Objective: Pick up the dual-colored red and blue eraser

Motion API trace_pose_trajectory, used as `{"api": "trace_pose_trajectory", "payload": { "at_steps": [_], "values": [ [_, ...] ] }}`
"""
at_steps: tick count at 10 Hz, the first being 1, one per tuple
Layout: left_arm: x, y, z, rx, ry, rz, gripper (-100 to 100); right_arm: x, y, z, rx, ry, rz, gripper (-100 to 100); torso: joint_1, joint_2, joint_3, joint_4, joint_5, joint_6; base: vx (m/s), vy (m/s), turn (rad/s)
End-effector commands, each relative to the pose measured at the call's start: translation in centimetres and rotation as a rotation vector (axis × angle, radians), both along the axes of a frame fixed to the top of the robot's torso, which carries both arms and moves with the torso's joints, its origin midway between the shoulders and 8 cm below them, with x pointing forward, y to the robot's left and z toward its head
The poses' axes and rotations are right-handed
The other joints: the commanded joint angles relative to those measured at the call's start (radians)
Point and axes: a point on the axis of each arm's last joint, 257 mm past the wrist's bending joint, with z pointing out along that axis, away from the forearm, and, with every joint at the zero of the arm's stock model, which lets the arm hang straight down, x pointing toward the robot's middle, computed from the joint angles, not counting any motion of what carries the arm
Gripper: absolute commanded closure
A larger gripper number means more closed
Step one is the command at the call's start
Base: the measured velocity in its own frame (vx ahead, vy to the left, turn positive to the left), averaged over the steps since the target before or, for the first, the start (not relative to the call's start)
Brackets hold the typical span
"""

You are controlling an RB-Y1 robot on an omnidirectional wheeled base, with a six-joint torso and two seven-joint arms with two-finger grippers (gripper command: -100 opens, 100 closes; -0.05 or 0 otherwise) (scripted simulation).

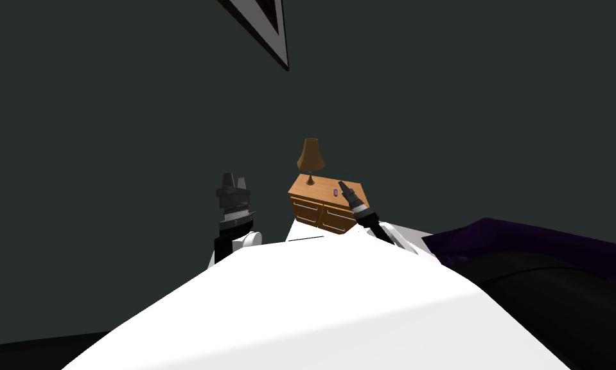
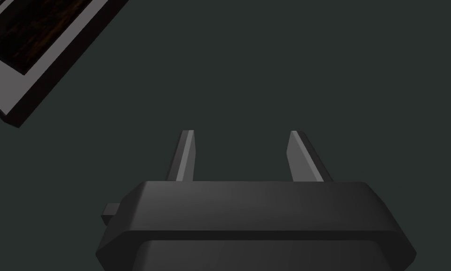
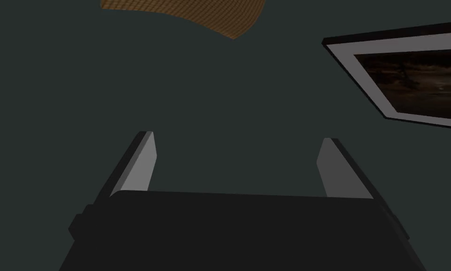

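A small purplish eraser [image 1: 335,192] lies on top of a wooden nightstand [image 1: 325,205], right of the lamp's foot. My right gripper [image 1: 343,186] hangs just to the right of the eraser, over the nightstand top. In the right wrist view that gripper [image 3: 236,139] stands open with nothing between its fingers, and the edge of the lampshade [image 3: 196,16] shows beyond it. My left gripper [image 1: 234,178] is raised well to the left of the nightstand; in the left wrist view it [image 2: 239,134] is open and empty.
A brown table lamp [image 1: 310,159] stands at the back left of the nightstand top. A dark purple bed [image 1: 544,257] lies to the right. A dark wall rises behind the nightstand, with a framed picture [image 1: 264,26] high on it.
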Motion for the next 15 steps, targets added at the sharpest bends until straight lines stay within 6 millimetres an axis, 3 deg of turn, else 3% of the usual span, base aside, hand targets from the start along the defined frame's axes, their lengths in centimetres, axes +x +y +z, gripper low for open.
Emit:
{"api": "trace_pose_trajectory", "payload": {
  "at_steps": [1,2,3,4,5,6,7,8,9,10,11,12,15],
  "values": [
    [0.0,0.0,0.0,0.0,0.0,0.0,0,0.0,0.2,-1.9,-0.115,0.037,0.006,-100,0.0,0.0,0.0,0.0,0.0,0.0,-0.064,-0.007,0.205],
    [0.0,0.0,0.0,0.0,0.0,0.0,0,0.0,0.3,-2.0,-0.134,0.038,0.012,-100,0.0,0.0,0.0,0.0,0.0,-0.001,-0.057,-0.011,0.112],
    [0.0,0.0,0.0,0.0,0.0,0.0,0,-0.1,0.2,-3.8,-0.225,0.067,0.016,-100,0.0,0.0,0.0,0.0,0.0,0.0,-0.073,-0.006,0.183],
    [0.0,0.0,0.0,0.0,0.0,0.0,0,-0.1,0.3,-4.0,-0.25,0.068,0.025,-100,0.0,0.0,0.0,0.0,0.0,-0.001,-0.058,-0.005,0.126],
    [0.0,0.0,0.0,0.0,0.0,0.0,0,-0.3,0.1,-5.8,-0.34,0.097,0.032,-100,0.0,0.0,0.0,0.0,0.0,0.0,-0.06,-0.013,0.306],
    [0.0,0.0,0.0,0.0,0.0,0.0,0,-0.4,0.1,-6.0,-0.368,0.097,0.041,-100,-0.001,0.0,0.0,0.0,0.0,-0.001,-0.056,-0.024,0.112],
    [0.0,0.0,0.0,0.0,0.0,0.0,0,-0.7,-0.3,-7.9,-0.456,0.125,0.049,-100,-0.002,-0.001,0.0,0.0,0.0,0.0,-0.067,-0.008,0.255],
    [0.0,0.0,0.0,0.0,0.0,0.0,0,-0.8,-0.3,-8.0,-0.488,0.124,0.059,-100,-0.001,0.0,0.0,0.0,0.0,-0.001,-0.051,-0.009,0.114],
    [0.0,0.0,0.0,0.0,0.0,0.0,0,-1.2,-0.8,-9.9,-0.577,0.152,0.073,-100,-0.001,-0.001,-0.001,0.0,0.0,0.0,-0.058,-0.011,0.281],
    [0.0,0.0,0.0,0.0,0.0,0.0,0,-1.3,-0.8,-10.1,-0.609,0.149,0.082,-100,-0.001,-0.001,-0.001,0.0,0.0,-0.001,-0.043,-0.018,0.149],
    [0.0,0.0,0.0,0.0,0.0,0.0,0,-1.8,-1.5,-12.0,-0.695,0.175,0.096,-100,-0.002,-0.001,-0.001,0.0,0.0,0.0,-0.046,-0.023,0.312],
    [0.0,0.0,0.0,0.0,0.0,0.0,0,-1.9,-1.6,-12.1,-0.731,0.172,0.108,-100,-0.002,-0.001,-0.001,0.0,0.0,-0.001,-0.038,-0.026,0.133],
    [0.0,0.0,0.0,0.0,0.0,0.0,0,-3.3,-3.4,-15.9,-0.934,0.217,0.157,-100,-0.002,-0.002,-0.001,0.0,0.0,0.0,-0.04,-0.016,0.243]
  ]
}}
